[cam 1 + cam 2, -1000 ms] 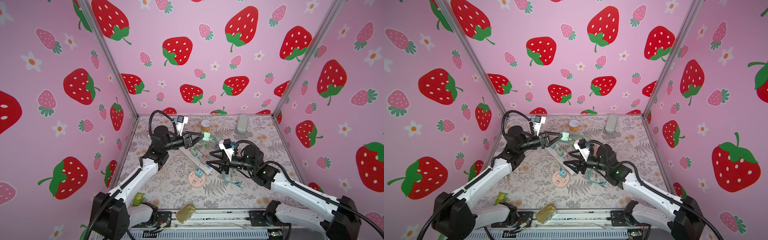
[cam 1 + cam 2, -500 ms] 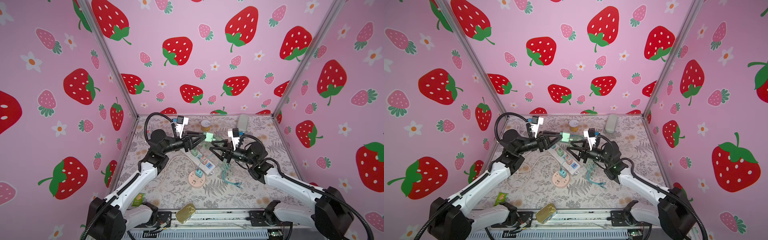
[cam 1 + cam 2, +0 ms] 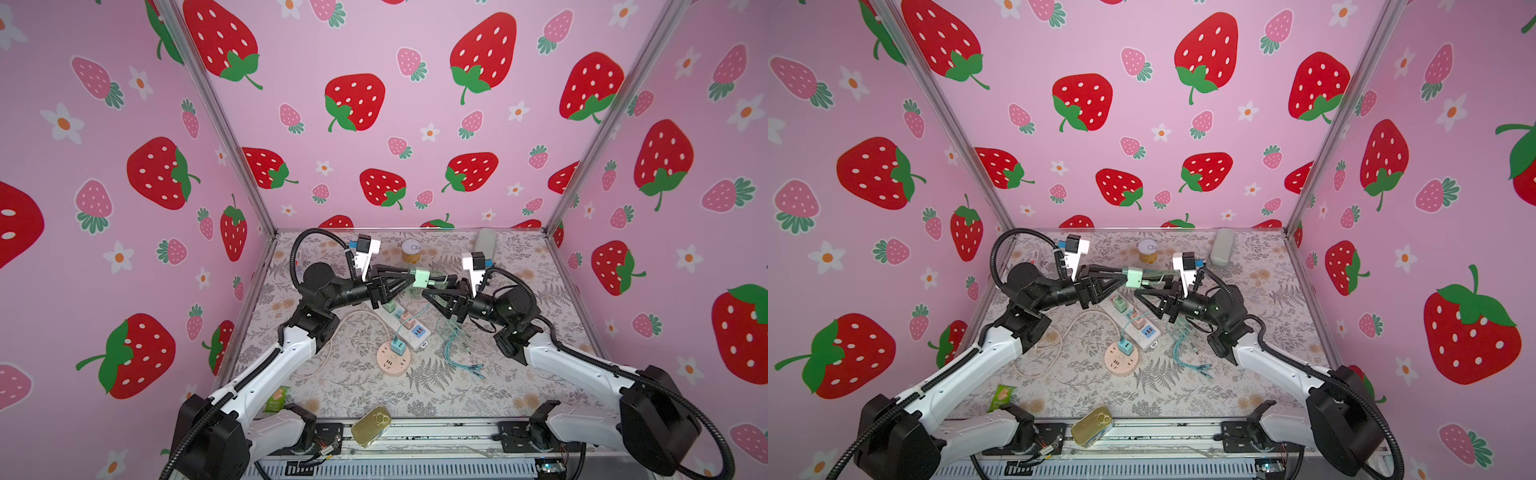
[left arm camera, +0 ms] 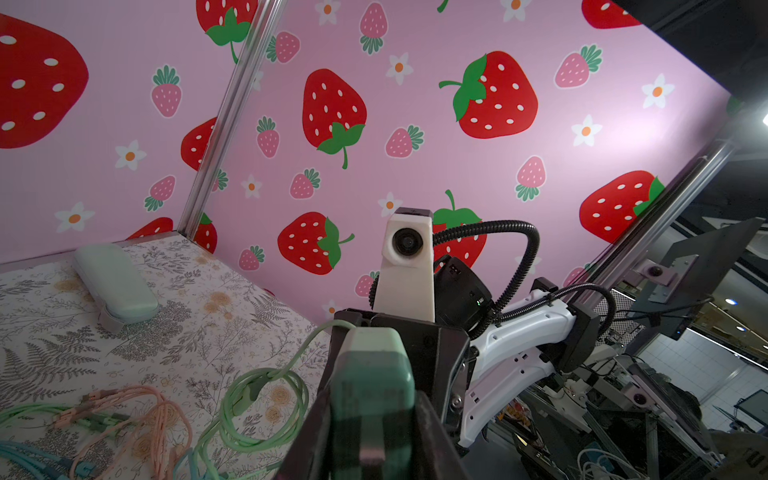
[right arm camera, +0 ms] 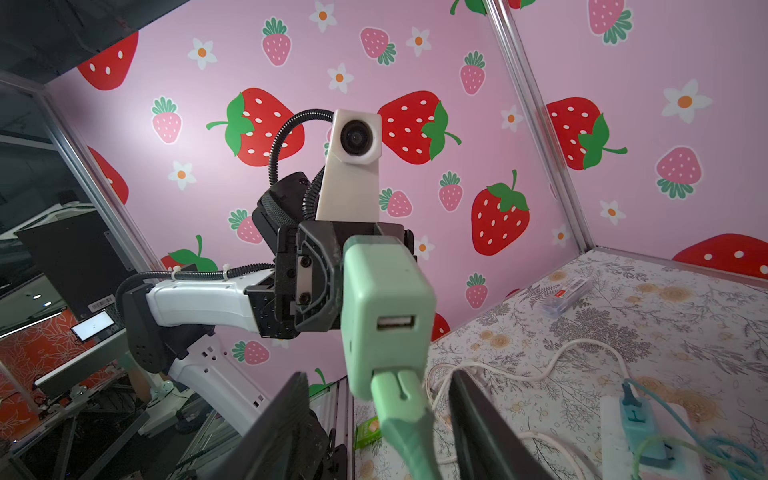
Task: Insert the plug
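Aloft, left pincer (image 3: 412, 279) clenched on mint adapter (image 5: 386, 299); green plug (image 5: 399, 401) sits in one adapter port; right pincer (image 5: 380, 378) spread, flanking plug, not touching.

2 arms (image 3: 286, 361) (image 3: 573, 365), 1 power strip (image 3: 417, 332), 1 round socket (image 3: 392, 361) and 1 gold tin (image 3: 371, 426).

mint adapter (image 4: 374, 374) seen clamped between left gripper (image 4: 372, 401) jaws; green cable (image 4: 266, 378) looped on floral mat (image 4: 199, 332) beside it; pale case (image 4: 114, 282) laid near the wall corner; right wrist camera (image 4: 407, 245) faced head-on
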Controlling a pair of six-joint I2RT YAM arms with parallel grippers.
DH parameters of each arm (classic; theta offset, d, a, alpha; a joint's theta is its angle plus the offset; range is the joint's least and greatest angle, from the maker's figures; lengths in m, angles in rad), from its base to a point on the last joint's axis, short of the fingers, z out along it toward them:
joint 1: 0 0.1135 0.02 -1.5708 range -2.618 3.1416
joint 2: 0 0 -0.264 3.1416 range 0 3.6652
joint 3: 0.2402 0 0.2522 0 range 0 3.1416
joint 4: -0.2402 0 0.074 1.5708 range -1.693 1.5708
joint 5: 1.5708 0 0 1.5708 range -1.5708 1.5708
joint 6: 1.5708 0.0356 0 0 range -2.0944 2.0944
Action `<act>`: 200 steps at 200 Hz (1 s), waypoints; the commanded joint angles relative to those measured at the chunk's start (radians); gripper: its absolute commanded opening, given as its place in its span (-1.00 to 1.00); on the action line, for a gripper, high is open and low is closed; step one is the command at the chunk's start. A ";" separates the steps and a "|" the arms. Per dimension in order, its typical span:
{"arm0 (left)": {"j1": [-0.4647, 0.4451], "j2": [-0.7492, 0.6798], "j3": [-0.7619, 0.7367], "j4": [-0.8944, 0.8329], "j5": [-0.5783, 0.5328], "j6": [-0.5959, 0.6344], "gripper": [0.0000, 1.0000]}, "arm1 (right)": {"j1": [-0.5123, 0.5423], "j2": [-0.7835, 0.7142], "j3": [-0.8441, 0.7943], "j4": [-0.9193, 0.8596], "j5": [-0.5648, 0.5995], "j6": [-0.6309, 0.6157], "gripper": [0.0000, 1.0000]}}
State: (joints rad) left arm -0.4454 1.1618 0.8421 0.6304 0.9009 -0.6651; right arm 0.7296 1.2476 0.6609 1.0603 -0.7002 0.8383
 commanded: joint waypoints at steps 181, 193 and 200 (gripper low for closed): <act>-0.039 0.013 -0.025 -0.033 -0.018 0.093 -1.00 | -0.004 0.050 0.076 0.115 -0.036 0.095 -0.59; -0.039 0.009 -0.022 -0.052 -0.028 0.102 -1.00 | -0.004 0.039 0.075 0.089 -0.037 0.079 -0.64; -0.039 0.005 -0.019 -0.065 -0.037 0.105 -0.98 | -0.005 0.030 0.077 0.065 -0.035 0.063 -0.67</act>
State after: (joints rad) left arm -0.4732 1.1633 0.8139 0.6235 0.8894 -0.5995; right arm 0.7193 1.3132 0.6937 1.1435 -0.7429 0.9344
